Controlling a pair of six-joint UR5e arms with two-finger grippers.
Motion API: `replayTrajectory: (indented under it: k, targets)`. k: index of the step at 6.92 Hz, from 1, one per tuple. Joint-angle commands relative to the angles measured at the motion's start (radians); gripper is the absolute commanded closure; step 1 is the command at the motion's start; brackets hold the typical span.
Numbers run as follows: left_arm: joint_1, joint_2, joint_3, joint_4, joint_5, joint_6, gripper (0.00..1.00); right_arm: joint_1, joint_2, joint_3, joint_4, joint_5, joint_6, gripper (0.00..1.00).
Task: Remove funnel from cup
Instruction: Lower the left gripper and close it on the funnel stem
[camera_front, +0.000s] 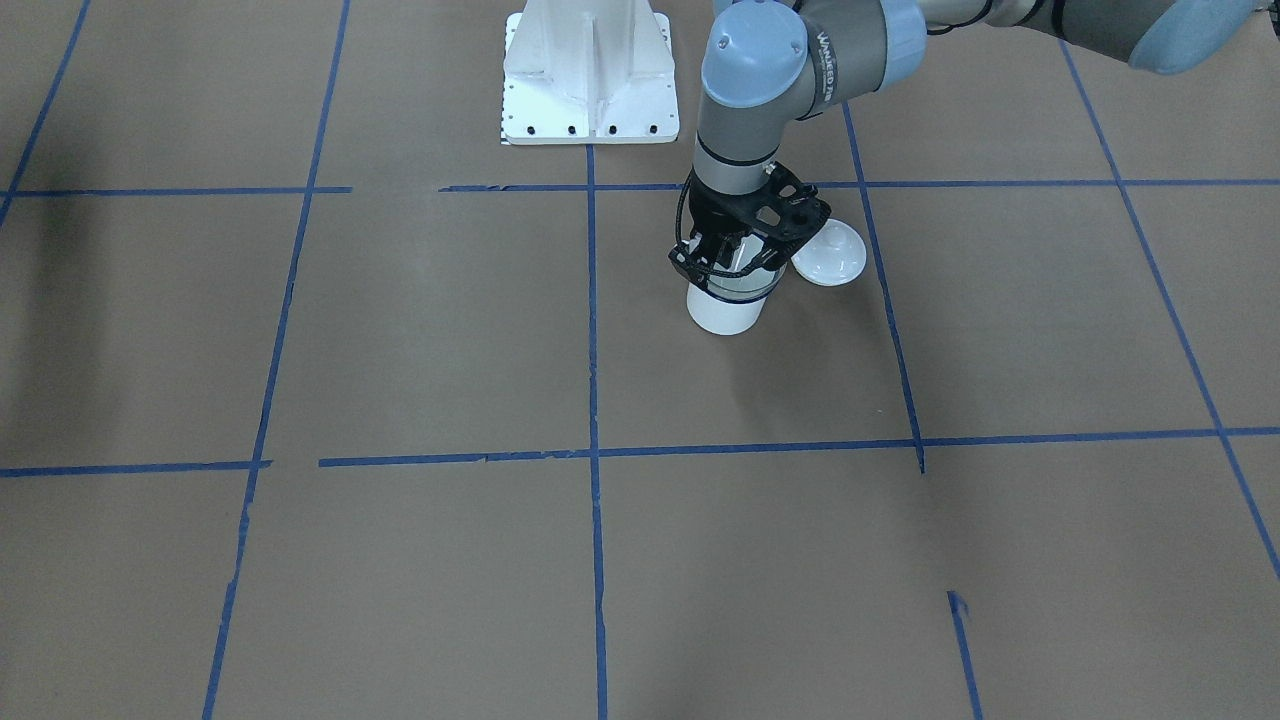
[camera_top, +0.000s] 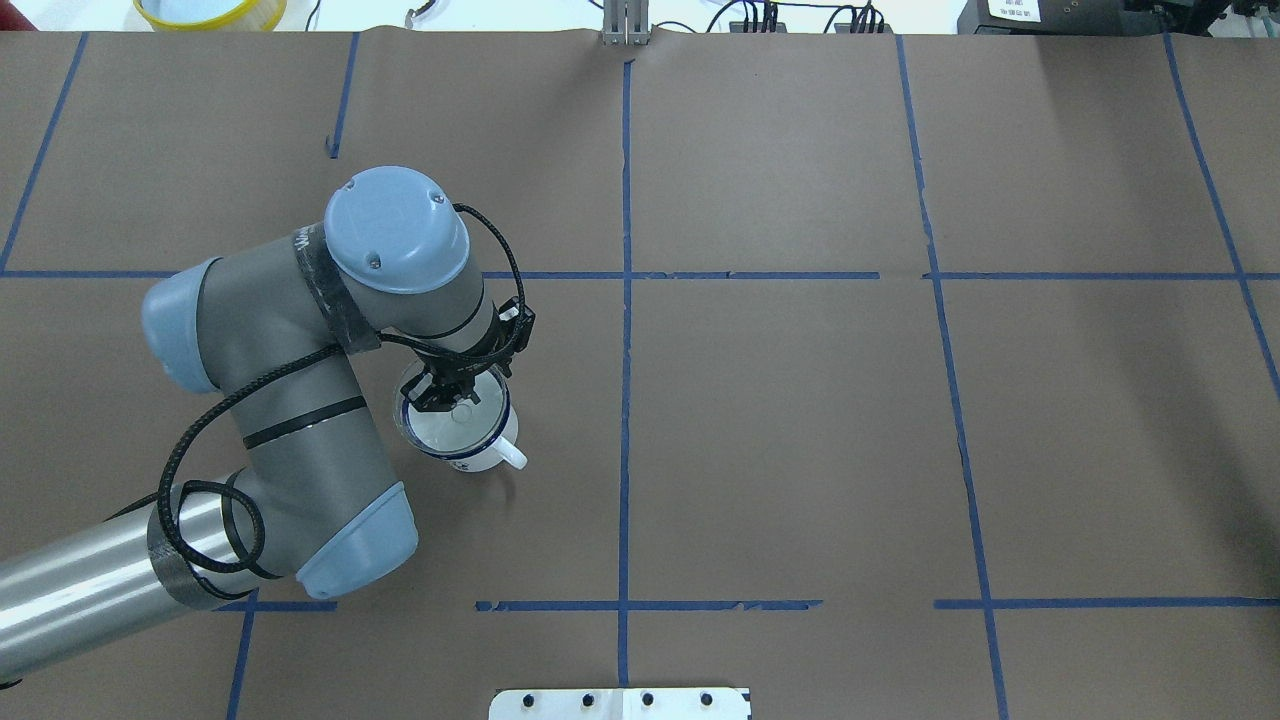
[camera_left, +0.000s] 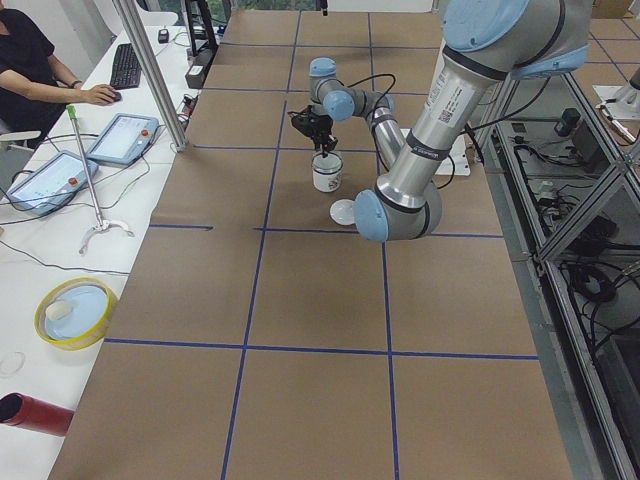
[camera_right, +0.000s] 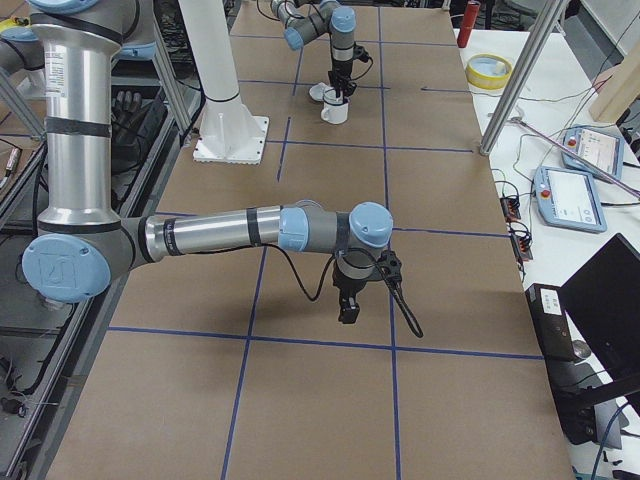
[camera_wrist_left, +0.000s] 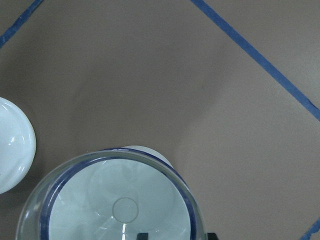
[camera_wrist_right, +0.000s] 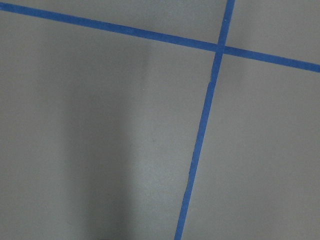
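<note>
My left claw (camera_top: 446, 391), part open and holding nothing, straddles the rim of the funnel (camera_wrist_left: 125, 207), which sits spout-down in the cup (camera_front: 724, 312) directly below, axis vertical, so pull straight up.

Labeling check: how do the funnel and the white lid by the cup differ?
The funnel is clear plastic; the lid is opaque white. The funnel sits in the cup's mouth; the lid lies on the table beside the cup. Both are round.
</note>
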Motion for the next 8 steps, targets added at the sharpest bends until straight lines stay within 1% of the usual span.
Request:
replayTrajectory:
  k: [1, 4, 5, 7, 8]
  targets:
    - [0.001, -0.001, 0.005, -0.002, -0.001, 0.009, 0.55, 0.000, 0.000, 0.000, 0.000, 0.000, -0.001, 0.00]
    - [0.003, -0.012, 0.011, -0.004, 0.000, 0.015, 0.62, 0.000, 0.000, 0.000, 0.000, 0.000, 0.000, 0.00]
    - [0.003, -0.020, 0.013, -0.004, 0.016, 0.016, 0.64, 0.000, 0.000, 0.000, 0.000, 0.000, 0.000, 0.00]
    - [0.003, -0.021, 0.013, -0.004, 0.023, 0.016, 0.65, 0.000, 0.000, 0.000, 0.000, 0.000, -0.001, 0.00]
    - [0.003, -0.020, 0.015, -0.004, 0.023, 0.015, 0.69, 0.000, 0.000, 0.000, 0.000, 0.000, -0.001, 0.00]
